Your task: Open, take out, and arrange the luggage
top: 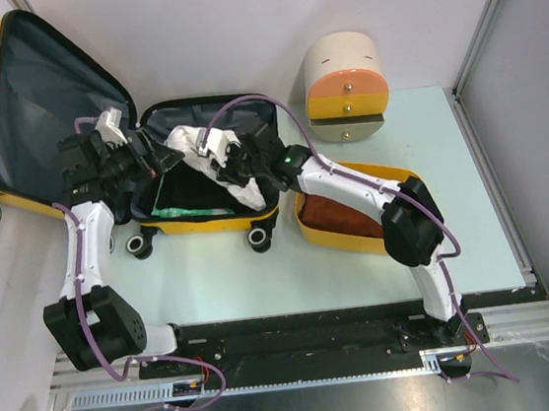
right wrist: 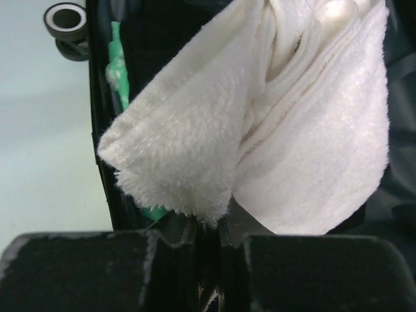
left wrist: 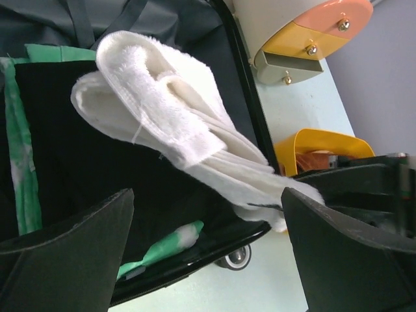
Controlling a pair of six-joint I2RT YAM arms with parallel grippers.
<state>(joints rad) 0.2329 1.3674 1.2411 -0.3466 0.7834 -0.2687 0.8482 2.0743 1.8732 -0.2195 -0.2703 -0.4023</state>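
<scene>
The right hand point(right wrist: 208, 229) is clamped on a white towel point(right wrist: 286, 130), held above the open luggage point(top: 207, 218) at the far left of the table point(top: 263, 276). The left hand point(left wrist: 208, 250) hovers beside, fingers point(left wrist: 71, 253) apart. Taking-out seems underway; next, the towel must clear the rim.

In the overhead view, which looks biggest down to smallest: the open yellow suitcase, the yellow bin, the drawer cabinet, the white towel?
1. suitcase
2. yellow bin and drawer cabinet, about alike; the right arm hides part of the bin
3. white towel
</scene>
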